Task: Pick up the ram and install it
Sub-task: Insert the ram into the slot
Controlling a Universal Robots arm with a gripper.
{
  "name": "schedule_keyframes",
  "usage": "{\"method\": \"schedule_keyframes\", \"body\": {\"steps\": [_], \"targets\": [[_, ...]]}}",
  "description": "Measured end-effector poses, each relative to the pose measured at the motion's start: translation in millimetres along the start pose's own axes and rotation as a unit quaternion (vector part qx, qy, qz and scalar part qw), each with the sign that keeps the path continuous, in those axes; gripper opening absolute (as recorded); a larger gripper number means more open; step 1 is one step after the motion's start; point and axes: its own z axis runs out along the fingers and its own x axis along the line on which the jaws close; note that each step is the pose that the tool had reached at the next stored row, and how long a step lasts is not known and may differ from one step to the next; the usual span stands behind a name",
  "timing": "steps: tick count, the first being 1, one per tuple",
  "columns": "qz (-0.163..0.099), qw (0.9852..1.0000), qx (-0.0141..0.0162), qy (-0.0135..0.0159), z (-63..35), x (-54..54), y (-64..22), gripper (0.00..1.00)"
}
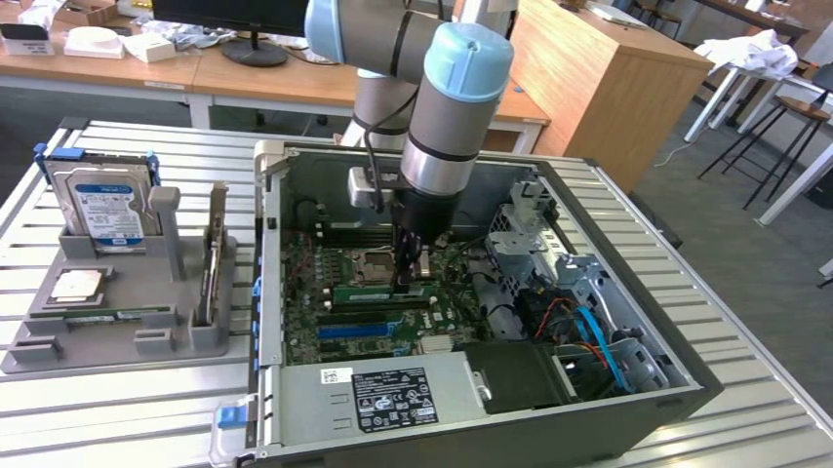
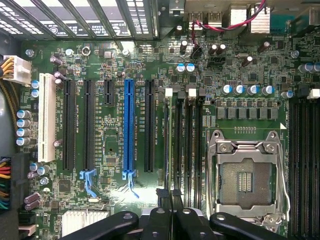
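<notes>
Slatted metal counter (image 1: pixel 117 419) with the open PC case (image 1: pixel 677 390) sitting on it. My tool (image 1: pixel 414 276) is down inside the case, clamped shut on the ram (image 1: pixel 377 291). I see the stick edge-on over the memory slots (image 2: pixel 187 145), next to the CPU socket (image 2: pixel 247 175).

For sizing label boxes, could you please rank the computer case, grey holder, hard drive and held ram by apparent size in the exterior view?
1. computer case
2. grey holder
3. hard drive
4. ram, a thin strip partly hidden by the gripper, so least sure
</notes>
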Motion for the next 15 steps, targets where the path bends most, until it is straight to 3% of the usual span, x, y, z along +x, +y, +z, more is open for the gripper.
{"method": "schedule_keyframes", "body": {"steps": [15], "targets": [[0.0, 1.0, 0.0, -0.0001, 2.7, -0.1, -0.3, 0.11]]}}
